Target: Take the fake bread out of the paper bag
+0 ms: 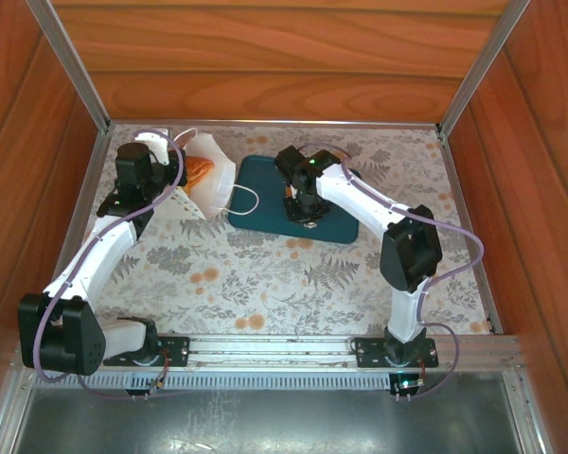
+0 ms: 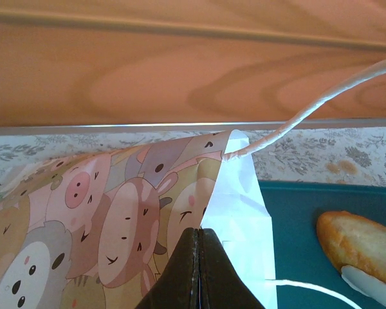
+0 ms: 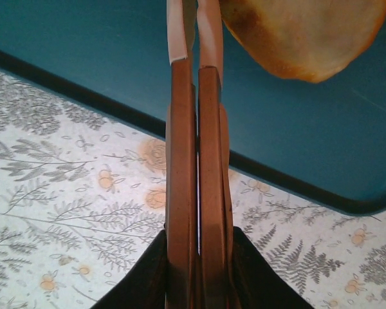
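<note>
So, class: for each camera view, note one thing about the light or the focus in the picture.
Top external: the paper bag is washed out to plain white. Left wrist: the left gripper is a dark, soft silhouette. Right wrist: the right gripper and the fake bread look soft, and the print on the table is sharper.

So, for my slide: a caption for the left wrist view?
Left pincer shut on the bag rim, bread on the tray beyond.

Creased paper bag [image 2: 116, 212] – matt printed paper; handle [image 2: 312, 107] twisted paper cord. Teal tray [image 3: 309, 129] smooth plastic, faint sheen. Golden fake bread [image 3: 302, 32] slightly glossy. Far walls [image 1: 265, 57] grained wood – satin. Table cover [image 1: 265, 274] matt floral print.
</note>
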### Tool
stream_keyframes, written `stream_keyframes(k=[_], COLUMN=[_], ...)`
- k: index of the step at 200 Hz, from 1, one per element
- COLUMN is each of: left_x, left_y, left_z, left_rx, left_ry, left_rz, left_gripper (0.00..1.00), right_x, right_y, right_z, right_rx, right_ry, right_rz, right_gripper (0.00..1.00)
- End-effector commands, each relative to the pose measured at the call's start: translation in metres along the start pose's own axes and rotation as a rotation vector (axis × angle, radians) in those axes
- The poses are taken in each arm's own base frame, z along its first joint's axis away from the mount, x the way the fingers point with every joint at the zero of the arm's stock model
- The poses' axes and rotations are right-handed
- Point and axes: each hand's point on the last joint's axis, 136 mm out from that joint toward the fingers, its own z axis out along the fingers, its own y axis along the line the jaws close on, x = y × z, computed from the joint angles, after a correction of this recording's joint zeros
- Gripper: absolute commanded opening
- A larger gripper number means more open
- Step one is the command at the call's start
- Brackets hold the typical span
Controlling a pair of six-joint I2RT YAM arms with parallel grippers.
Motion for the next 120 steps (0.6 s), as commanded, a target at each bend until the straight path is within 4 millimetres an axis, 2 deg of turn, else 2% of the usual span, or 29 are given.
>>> stream_keyframes(k=[1, 50, 120], left_x=[-0.014, -0.014, -0.013], left_y=[-0.004, -0.004, -0.004], left_z=[-0.009, -0.009, -0.007], left_rx=[0.008, 0.009, 0.010], left_ry=[-0.046, -0.046, -0.042], left_rz=[0.006, 0.004, 0.004], left_gripper=[0.00, 0.00, 0.00], right_x=[0.004, 0.002, 0.016], right_y=[-0.021, -0.038, -0.072], right_z=[0.004, 0.006, 0.004], right_rx=[0.103, 0.111, 0.135], right_ry=[0.022, 0.002, -0.001], right_rz=[0.047, 0.132, 0.234], right_gripper=[0.19, 0.19, 0.19])
